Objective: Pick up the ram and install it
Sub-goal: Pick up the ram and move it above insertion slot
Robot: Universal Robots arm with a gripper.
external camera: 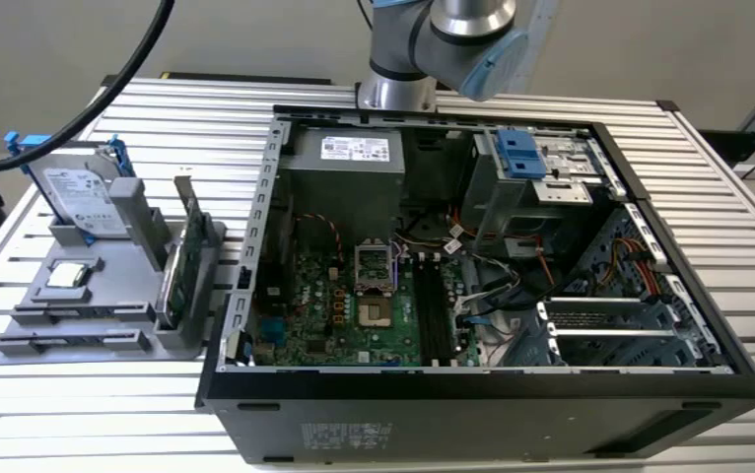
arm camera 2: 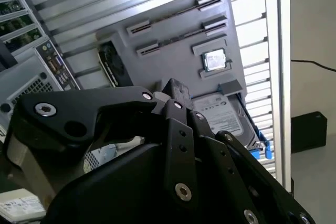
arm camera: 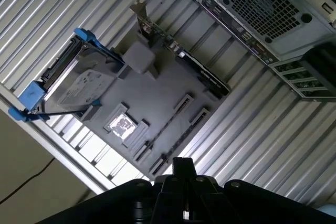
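The gripper (arm camera: 181,165) hangs in the air over the grey holder (arm camera: 160,85), well apart from it. Its fingers (arm camera 2: 176,92) seem pressed together with nothing between them, though little more than their dark tips shows past the black linkage. The ram (arm camera 2: 181,36) lies on that holder as a slim dark bar seen edge-on, resting between two small end brackets in the row nearer the processor (arm camera 2: 214,60). The gripper is not touching it.

On the same holder a hard drive (external camera: 82,197) in a blue frame stands tilted at one end. The processor lies flat in its pocket, and a tall green card (external camera: 177,271) with a metal bracket stands upright along the edge toward the computer case (external camera: 483,382). That card stands between the ram and the case. The case lies open on its side just beside the holder, on the exterior view's right. Inside it the green motherboard (external camera: 338,315) carries long black slots (external camera: 437,315), with loose wires (external camera: 510,286) crossing the space beyond them.

The arm (external camera: 450,39) rises behind the case, and a thick black cable (external camera: 102,103) sweeps down toward the hard drive. Everything rests on a table (external camera: 102,424) of ribbed aluminium slats, brightly lit, with a plain pale wall (external camera: 246,34) behind and pale floor (arm camera 2: 315,35) past the table's edge
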